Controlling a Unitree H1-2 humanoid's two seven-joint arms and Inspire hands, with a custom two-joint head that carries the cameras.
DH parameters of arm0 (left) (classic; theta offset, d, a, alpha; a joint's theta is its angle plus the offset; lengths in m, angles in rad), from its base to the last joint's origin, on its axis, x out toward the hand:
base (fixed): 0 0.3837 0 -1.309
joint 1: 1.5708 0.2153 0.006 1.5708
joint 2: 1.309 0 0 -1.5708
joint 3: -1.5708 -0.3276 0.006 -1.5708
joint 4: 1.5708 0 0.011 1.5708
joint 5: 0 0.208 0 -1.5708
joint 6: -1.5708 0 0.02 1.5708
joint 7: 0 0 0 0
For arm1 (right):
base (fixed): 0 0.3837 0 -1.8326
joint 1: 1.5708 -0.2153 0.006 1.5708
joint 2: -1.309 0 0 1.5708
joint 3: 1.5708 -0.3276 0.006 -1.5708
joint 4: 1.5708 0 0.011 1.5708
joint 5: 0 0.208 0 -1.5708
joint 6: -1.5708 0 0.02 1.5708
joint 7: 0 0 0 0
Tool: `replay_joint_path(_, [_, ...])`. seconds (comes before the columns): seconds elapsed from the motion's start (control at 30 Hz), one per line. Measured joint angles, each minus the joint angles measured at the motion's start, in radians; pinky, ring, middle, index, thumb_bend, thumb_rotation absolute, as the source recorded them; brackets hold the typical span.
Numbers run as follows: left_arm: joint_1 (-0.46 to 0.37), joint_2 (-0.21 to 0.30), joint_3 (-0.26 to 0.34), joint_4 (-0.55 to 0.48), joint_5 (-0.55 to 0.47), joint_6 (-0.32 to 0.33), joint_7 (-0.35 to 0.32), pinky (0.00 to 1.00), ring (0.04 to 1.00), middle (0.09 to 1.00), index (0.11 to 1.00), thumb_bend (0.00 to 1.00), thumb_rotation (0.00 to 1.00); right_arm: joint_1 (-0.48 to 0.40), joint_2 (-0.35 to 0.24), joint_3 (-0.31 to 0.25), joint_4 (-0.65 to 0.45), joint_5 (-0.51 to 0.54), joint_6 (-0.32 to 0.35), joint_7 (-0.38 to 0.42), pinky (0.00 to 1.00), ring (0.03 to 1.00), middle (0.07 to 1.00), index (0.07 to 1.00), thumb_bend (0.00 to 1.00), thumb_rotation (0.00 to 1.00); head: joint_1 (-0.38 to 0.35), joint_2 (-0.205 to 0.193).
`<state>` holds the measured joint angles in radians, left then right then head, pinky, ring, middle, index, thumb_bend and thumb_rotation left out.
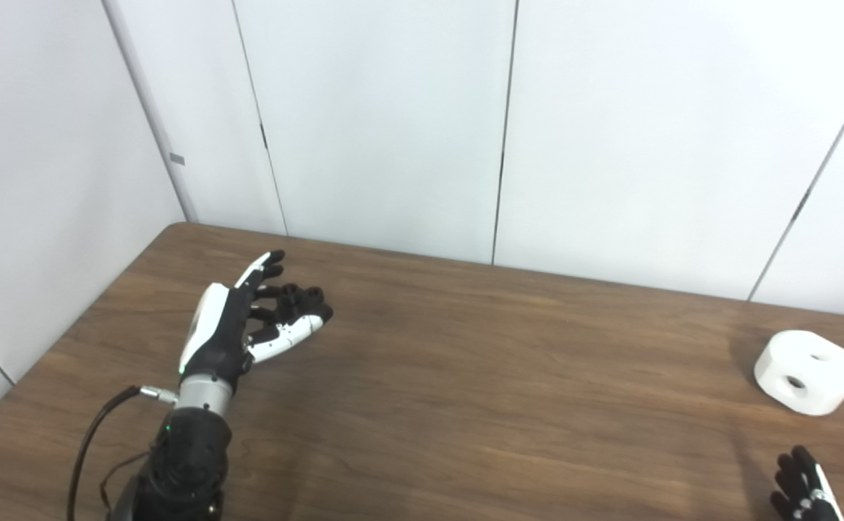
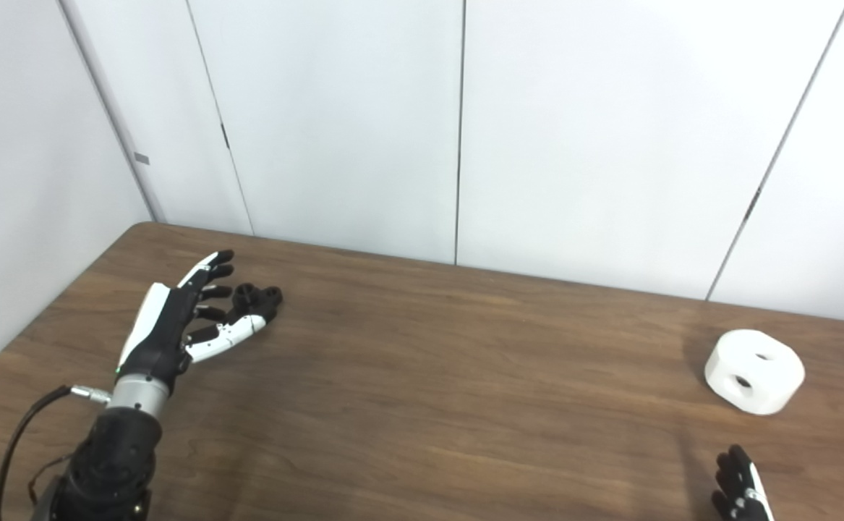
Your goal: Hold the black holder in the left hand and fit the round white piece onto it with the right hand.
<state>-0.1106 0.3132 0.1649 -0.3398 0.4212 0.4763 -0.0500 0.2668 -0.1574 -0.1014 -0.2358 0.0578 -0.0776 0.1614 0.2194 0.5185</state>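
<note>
One black holder (image 2: 257, 297) lies on the wooden table (image 1: 465, 405) at far left, just beside the left hand (image 1: 237, 325), whose fingers are spread around it without gripping. One round white piece (image 1: 806, 372) with two holes sits far right. The right hand (image 1: 805, 488) shows only fingertips; its state cannot be told.

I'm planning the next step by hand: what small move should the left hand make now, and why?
Probably close the left hand around the black holder. Its fingers are spread open right beside the holder, which sits on the table at the fingertips, not yet gripped. The white piece lies far to the right, untouched, with the right hand low near the edge.
</note>
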Motion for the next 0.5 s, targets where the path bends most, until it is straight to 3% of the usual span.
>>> replay_joint_path(0.23, [-0.059, 0.035, -0.011, 0.123, 0.039, -0.009, 0.018, 0.77, 0.894, 0.915, 0.919, 0.78, 0.33, 0.002, -0.002, 0.006, -0.004, -0.002, 0.002, -0.005, 1.0, 1.0, 0.982, 1.0, 0.57, 1.0, -0.003, 0.003])
replay_joint_path(0.5, [-0.09, 0.069, -0.064, 0.275, 0.112, -0.028, 0.081, 0.83, 0.95, 0.932, 0.916, 0.84, 0.38, 0.005, -0.002, 0.013, -0.008, -0.005, 0.006, -0.015, 1.0, 1.0, 0.987, 1.0, 0.58, 1.0, -0.003, 0.003])
